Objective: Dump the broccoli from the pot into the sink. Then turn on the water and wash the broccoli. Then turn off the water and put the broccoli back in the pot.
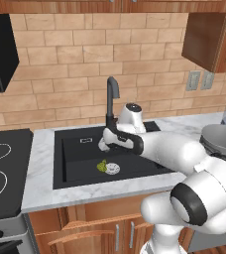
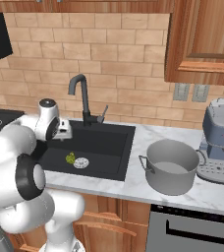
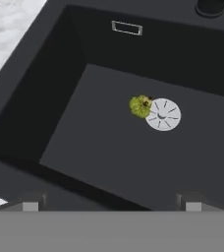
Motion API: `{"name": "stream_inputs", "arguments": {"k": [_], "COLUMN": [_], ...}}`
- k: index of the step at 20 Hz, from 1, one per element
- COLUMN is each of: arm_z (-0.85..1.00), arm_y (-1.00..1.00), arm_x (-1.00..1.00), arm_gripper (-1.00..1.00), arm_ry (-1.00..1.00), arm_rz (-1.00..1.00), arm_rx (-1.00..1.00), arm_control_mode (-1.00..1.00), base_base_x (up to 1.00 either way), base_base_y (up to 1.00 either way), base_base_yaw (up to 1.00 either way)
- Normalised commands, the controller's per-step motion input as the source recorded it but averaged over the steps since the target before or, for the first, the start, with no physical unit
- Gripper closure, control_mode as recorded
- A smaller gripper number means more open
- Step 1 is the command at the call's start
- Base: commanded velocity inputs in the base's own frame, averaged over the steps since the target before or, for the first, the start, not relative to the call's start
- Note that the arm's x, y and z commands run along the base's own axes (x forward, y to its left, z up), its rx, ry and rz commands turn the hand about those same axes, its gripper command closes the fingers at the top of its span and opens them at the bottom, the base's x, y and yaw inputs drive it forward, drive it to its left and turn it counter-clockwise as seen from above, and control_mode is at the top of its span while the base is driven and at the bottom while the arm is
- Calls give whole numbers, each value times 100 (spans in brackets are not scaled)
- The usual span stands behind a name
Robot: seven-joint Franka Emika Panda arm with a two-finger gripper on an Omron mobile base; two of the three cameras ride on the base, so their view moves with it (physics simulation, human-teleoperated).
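Observation:
The broccoli (image 1: 101, 165) (image 2: 70, 158) (image 3: 140, 106) is a small yellow-green floret lying on the floor of the black sink (image 1: 80, 158) (image 2: 104, 147) (image 3: 99, 142), touching the left side of the round silver drain (image 3: 163, 114). My gripper (image 1: 104, 145) (image 2: 65, 132) (image 3: 111, 205) hangs above the basin, back from the floret, open and holding nothing. The grey pot (image 2: 170, 167) (image 1: 219, 136) stands upright on the marble counter to the right of the sink. No water runs from the dark gooseneck faucet (image 1: 111, 96) (image 2: 82, 96) behind the basin.
The faucet's side lever (image 2: 104, 112) sticks out to the right of its base. A coffee machine (image 2: 222, 142) stands right of the pot. The black stovetop (image 1: 1, 168) lies left of the sink. Wall cabinets (image 2: 207, 44) hang above the counter.

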Motion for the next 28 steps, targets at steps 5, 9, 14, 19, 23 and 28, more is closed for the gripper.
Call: {"name": "stream_inputs", "arguments": {"k": [5,9,14,19,23,28], "arm_z": [-45,-37,-35,-28,-14,-12], "arm_y": [0,0,0,0,0,0], "arm_x": [12,0,3,16,17,21], "arm_gripper": [-100,-100,-100,-100,-100,-100], "arm_ry": [-6,-3,0,0,0,0], "arm_rz": [1,0,-3,-3,-6,-7], "arm_rx": [0,0,0,0,0,0], "arm_control_mode": [-100,-100,-100,-100,-100,-100], "base_base_x": [0,0,0,0,0,0], "base_base_y": [0,0,0,0,0,0], "base_base_yaw": [0,0,0,0,0,0]}}
